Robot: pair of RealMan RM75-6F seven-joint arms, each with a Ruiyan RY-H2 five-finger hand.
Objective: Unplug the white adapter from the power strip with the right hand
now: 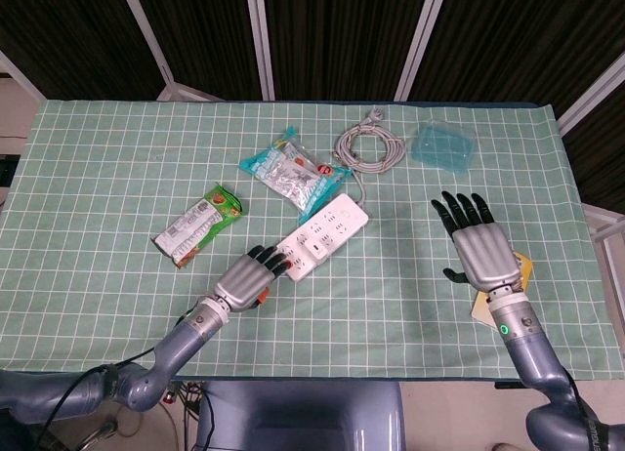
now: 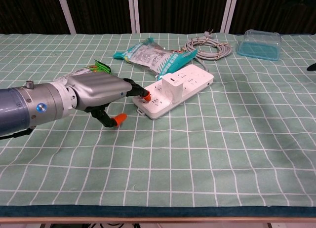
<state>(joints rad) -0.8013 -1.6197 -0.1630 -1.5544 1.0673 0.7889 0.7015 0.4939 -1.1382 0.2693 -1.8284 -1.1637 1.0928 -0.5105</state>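
Observation:
A white power strip (image 1: 322, 235) (image 2: 173, 92) lies at the table's middle, with a white adapter (image 1: 318, 245) (image 2: 173, 83) plugged into it near its middle. My left hand (image 1: 254, 275) (image 2: 101, 92) is held above the table with its fingers bent down, and its fingertips touch the strip's near-left end. My right hand (image 1: 479, 249) hovers open well to the right of the strip, fingers spread and holding nothing. In the chest view only a dark fingertip of the right hand (image 2: 312, 66) shows at the right edge.
A teal snack bag (image 1: 291, 174) (image 2: 153, 56) lies just behind the strip, beside the coiled grey cable (image 1: 369, 146) (image 2: 210, 48). A green snack packet (image 1: 197, 225) lies left. A clear blue box (image 1: 442, 146) (image 2: 258, 44) sits at the back right. A yellow item (image 1: 500, 293) lies under the right hand.

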